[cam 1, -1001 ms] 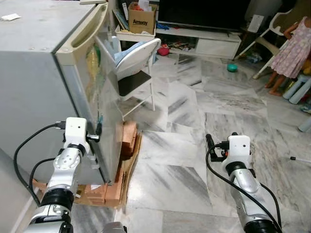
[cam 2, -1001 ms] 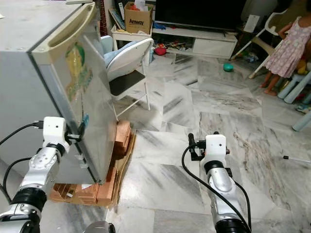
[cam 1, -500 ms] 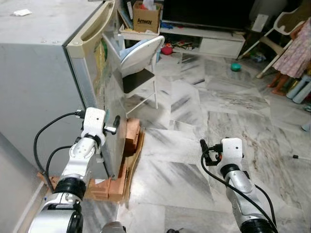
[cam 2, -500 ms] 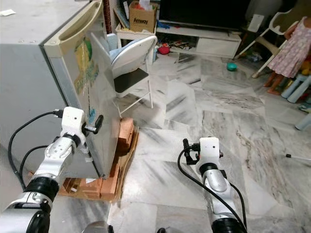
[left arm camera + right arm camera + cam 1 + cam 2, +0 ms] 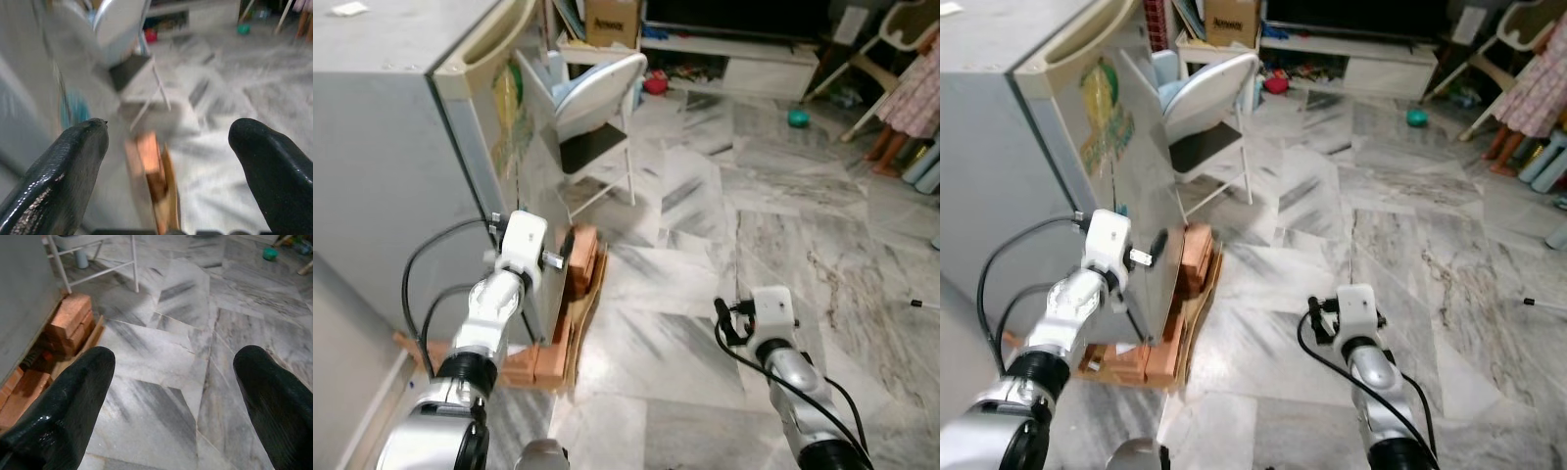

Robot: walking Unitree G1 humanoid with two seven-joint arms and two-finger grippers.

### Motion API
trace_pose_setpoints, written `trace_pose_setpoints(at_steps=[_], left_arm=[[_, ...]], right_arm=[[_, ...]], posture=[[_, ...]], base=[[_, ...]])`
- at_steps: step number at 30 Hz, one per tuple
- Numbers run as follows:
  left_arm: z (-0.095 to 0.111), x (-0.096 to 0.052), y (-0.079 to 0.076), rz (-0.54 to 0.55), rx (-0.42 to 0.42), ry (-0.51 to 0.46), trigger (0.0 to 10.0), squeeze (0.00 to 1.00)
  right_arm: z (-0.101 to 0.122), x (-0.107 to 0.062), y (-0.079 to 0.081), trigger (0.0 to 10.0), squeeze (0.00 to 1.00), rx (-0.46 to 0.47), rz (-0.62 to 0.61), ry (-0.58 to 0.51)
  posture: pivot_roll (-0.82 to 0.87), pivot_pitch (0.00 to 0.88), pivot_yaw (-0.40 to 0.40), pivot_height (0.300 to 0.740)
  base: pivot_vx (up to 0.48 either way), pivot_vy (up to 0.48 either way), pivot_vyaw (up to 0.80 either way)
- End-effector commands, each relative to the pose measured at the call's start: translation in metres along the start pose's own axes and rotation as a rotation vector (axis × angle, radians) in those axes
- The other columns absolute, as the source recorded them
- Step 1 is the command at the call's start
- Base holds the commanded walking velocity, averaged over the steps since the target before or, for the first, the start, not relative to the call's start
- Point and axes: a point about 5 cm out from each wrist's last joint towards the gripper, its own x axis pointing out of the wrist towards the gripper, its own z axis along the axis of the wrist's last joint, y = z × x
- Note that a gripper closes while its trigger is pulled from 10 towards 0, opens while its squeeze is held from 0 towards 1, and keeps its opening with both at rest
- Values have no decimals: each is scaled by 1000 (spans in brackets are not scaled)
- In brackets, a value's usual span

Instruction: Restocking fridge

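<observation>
The grey fridge (image 5: 391, 147) stands at the left on bricks, its door (image 5: 1126, 147) facing right with a green sticker and a cream handle strip along the top. My left gripper (image 5: 560, 255) is open just in front of the door's lower part, close to its face, with nothing between the fingers (image 5: 58, 161). My right gripper (image 5: 722, 321) hangs low over the marble floor to the right, well away from the fridge. It is open and empty too, fingers (image 5: 63, 391) wide apart.
Orange bricks (image 5: 579, 269) and cardboard stick out under the fridge front. A white folding chair (image 5: 597, 103) stands just beyond the door. Farther back are a low TV cabinet (image 5: 744, 69), a green ball (image 5: 798, 117) and a person in a pink dress (image 5: 911, 98).
The camera has swung. My left gripper has moved from the door's side edge across to the front of the door. The right arm has dropped slightly.
</observation>
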Motion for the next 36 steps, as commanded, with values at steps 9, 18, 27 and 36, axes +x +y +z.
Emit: trace_pose_setpoints(at_steps=[9,18,27,36], left_arm=[[4,2,26,166,6,17,10000,0],[26,20,25,169,-4,-1,10000,0],[27,21,33,188,1,20,10000,0],[3,3,28,128,12,23,10000,0]], right_arm=[[5,2,1,10000,0,-6,14,-8],[5,0,-5,10000,0,-11,-1,-11],[5,-1,-7,10000,0,-14,-4,-10],[19,-6,-7,10000,0,32,10,-105]], posture=[[22,0,-66,740],[-5,0,-61,740],[-6,0,-68,740],[-10,20,-66,740]], base=[[0,0,0],[0,0,0],[0,0,0],[0,0,0]])
